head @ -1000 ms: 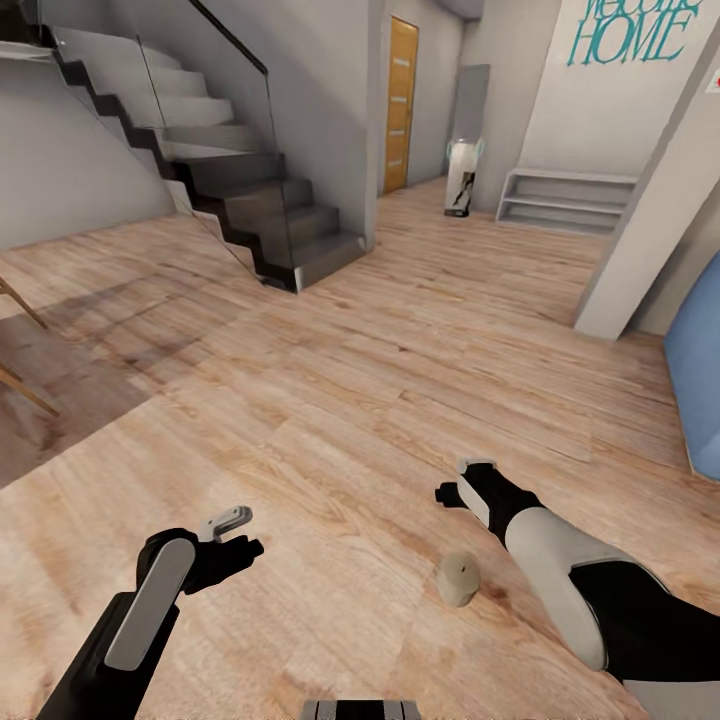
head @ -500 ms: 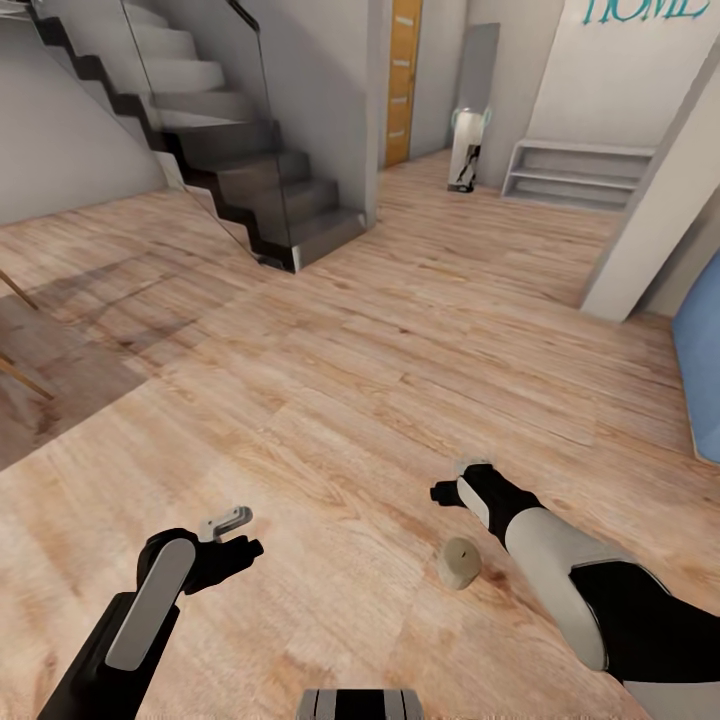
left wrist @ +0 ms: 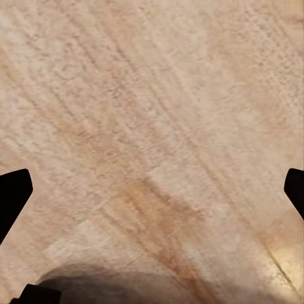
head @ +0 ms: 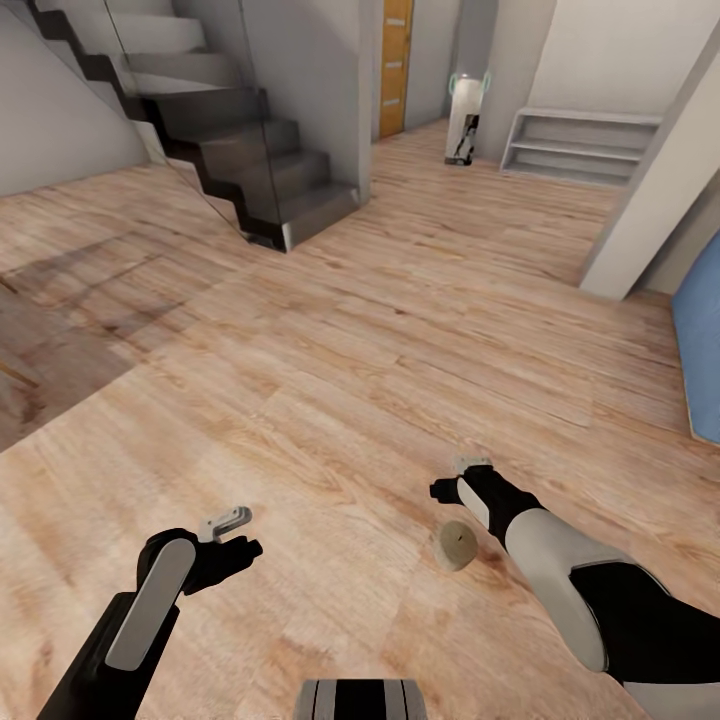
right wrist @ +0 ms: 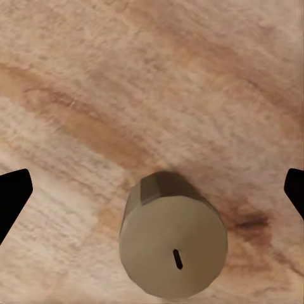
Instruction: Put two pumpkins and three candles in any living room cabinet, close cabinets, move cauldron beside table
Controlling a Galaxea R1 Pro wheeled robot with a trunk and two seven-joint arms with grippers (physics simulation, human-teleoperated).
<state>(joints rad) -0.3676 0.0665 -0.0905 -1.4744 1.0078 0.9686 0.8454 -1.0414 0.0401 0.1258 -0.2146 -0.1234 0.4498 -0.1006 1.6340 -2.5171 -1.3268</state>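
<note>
One beige-cream candle (head: pixel 455 546) sits on the wooden floor just in front of my right forearm. My right gripper (head: pixel 456 489) hovers a little beyond and above it. In the right wrist view the candle (right wrist: pixel 172 244) shows its flat top with a small dark wick. The right gripper (right wrist: pixel 155 193) is open, its black fingertips (right wrist: pixel 14 197) far apart on either side, not touching the candle. My left gripper (head: pixel 236 533) hangs over bare floor to the left. In the left wrist view this gripper (left wrist: pixel 152 193) is open and holds nothing. Pumpkins, cabinet and cauldron are out of view.
A dark staircase (head: pixel 250 170) with a glass rail rises at the back left. A white pillar (head: pixel 650 200) and a blue object (head: pixel 702 340) stand at the right. Far back are a low grey shelf (head: pixel 580 145), an orange door (head: pixel 395 60) and a white vase (head: pixel 465 120).
The whole head view has shifted: stairs and far wall slid upward. The candle now sits closer to my right gripper in the picture. Both grippers stay open.
</note>
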